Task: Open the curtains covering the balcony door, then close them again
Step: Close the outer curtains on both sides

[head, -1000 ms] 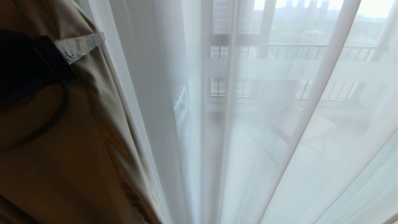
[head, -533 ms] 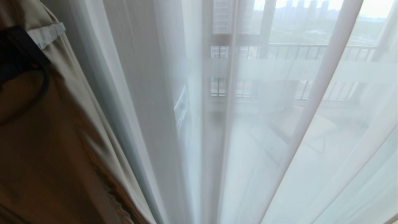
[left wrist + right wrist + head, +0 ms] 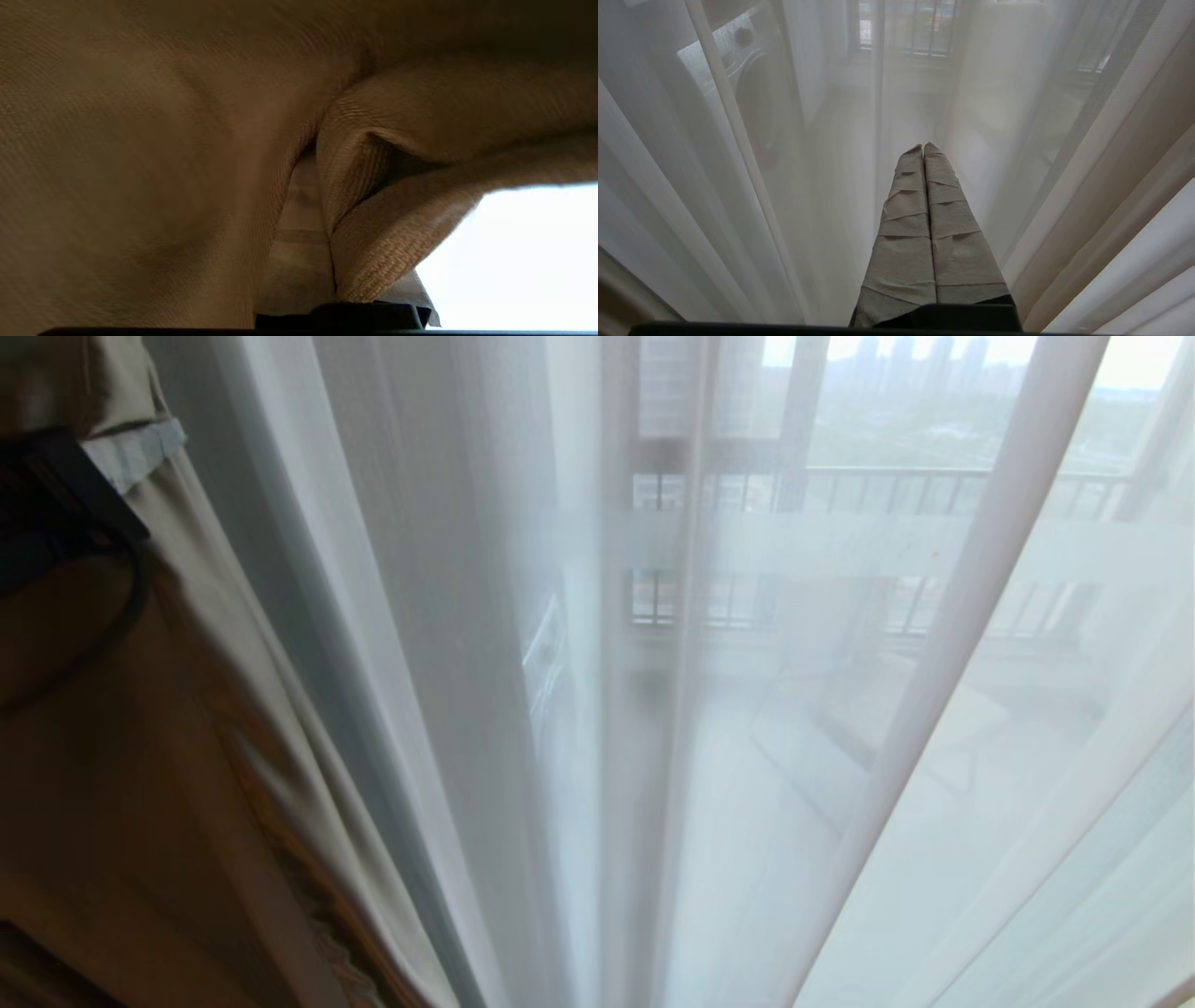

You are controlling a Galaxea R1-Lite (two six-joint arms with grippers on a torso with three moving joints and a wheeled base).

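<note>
The heavy beige curtain (image 3: 187, 775) is bunched at the left of the head view. My left gripper (image 3: 131, 453) is at its upper edge, shut on a fold of it. In the left wrist view the woven beige curtain (image 3: 387, 252) is pinched against a taped finger (image 3: 299, 270). The white sheer curtain (image 3: 448, 616) hangs across the rest of the view. Behind it the balcony door (image 3: 840, 546) shows dimly with its frosted band. My right gripper (image 3: 923, 148) is shut and empty, pointing at the sheer curtain (image 3: 738, 186).
A balcony railing (image 3: 934, 485) and distant buildings show through the sheer. Behind the sheer, the right wrist view shows the round front of a washing machine (image 3: 752, 93). Thick sheer pleats (image 3: 971, 616) hang at the right.
My left gripper has pulled the beige curtain's edge to the left, uncovering more of the sheer. The right gripper has not moved.
</note>
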